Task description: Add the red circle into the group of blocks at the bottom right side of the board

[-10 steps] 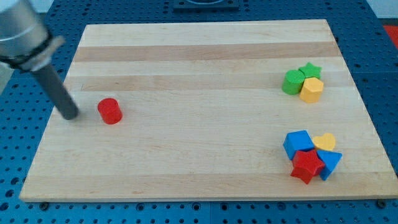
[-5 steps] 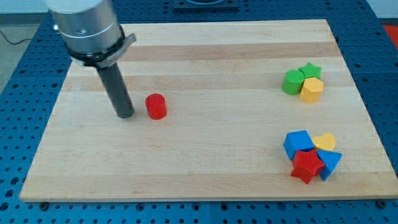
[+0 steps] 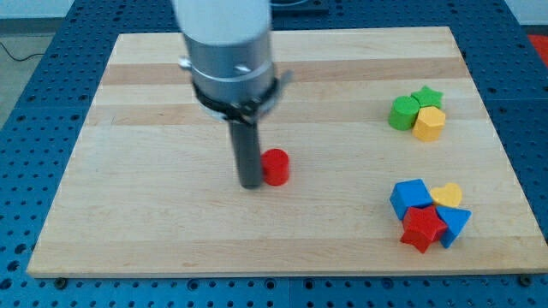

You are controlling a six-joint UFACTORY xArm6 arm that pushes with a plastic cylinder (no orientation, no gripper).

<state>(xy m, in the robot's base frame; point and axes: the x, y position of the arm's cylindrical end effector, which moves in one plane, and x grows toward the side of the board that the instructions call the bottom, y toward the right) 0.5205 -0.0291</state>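
The red circle is a small red cylinder near the middle of the wooden board. My tip sits right against its left side, touching it. At the board's bottom right is a tight group: a blue block, a yellow heart, a red star and a blue triangle. The red circle lies well to the left of that group and a little higher in the view.
A second group sits at the right, higher up: a green circle, a green star and a yellow hexagon. The arm's grey body hangs over the board's upper middle.
My tip has moved to the right and slightly down, pushing the red circle from the board's left side to near the middle. The two groups have not moved.
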